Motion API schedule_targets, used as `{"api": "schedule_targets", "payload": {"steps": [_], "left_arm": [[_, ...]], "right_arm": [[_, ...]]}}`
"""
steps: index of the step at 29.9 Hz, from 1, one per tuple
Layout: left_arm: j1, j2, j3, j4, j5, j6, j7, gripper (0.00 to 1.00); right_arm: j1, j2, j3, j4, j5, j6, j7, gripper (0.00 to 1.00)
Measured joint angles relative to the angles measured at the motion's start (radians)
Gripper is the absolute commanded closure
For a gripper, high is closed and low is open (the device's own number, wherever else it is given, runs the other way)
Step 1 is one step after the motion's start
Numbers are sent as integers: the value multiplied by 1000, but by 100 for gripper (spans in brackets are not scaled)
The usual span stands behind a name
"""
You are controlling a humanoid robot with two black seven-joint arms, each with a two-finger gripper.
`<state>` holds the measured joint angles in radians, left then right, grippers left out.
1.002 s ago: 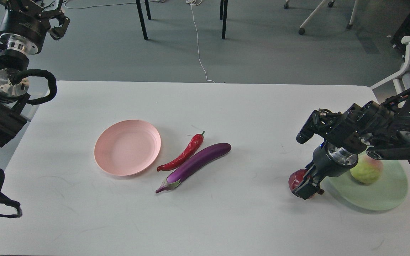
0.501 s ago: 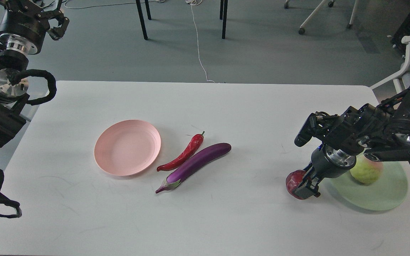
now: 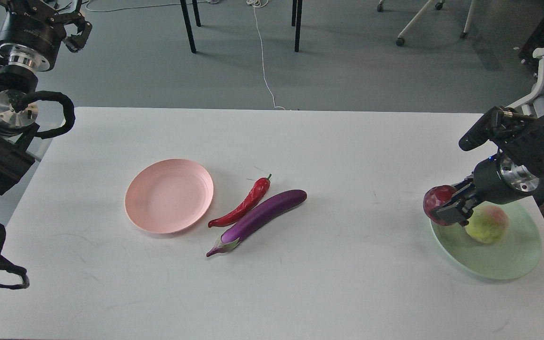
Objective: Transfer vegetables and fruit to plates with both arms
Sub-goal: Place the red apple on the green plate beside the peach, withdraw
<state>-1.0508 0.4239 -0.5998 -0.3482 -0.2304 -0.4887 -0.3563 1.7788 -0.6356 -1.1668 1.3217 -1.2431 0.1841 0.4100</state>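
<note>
So the pale green ridged plastic plate (image 3: 503, 264) is my landmark here, sitting closest to the camera at the right end of the white table (image 3: 300, 293), with the round yellow-green fruit with a pink blush (image 3: 487, 226) already resting in it. Right at that plate's left rim, the right gripper (image 3: 449, 212) is clamped on the dark red pomegranate-like fruit (image 3: 436, 202), held up off the table. My worry: if it lets go this near the rim, the fruit could roll off onto the table, or bump the yellow-green one since they're nearly touching. The right arm reaches in from the right edge, wrist angled down and left. Well to the left of the green plate lie the glossy purple eggplant (image 3: 258, 217) and curved red chili pepper (image 3: 243, 204) side by side, then the empty pale pink plate (image 3: 169, 196). Farthest off, the left gripper (image 3: 71, 26) sits raised past the table's far left corner; fingers look spread, holding nothing.
</note>
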Motion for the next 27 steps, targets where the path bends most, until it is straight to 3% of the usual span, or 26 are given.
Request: {"api": "schedule_targets", "payload": {"steps": [8,17,27], "left_arm": [[0,-2,3,0,0,0,0,2],[2,-3,5,0,0,0,-1,2],[2,1,15,-2,8,0,4,2]], "right_arm": [[-90,-57,4,-38,-11,-29,-2,31],[-138,-56,8,-68,-11,-48,-6,6],[-140,-105,87,-37,4,-45,1,4]]}}
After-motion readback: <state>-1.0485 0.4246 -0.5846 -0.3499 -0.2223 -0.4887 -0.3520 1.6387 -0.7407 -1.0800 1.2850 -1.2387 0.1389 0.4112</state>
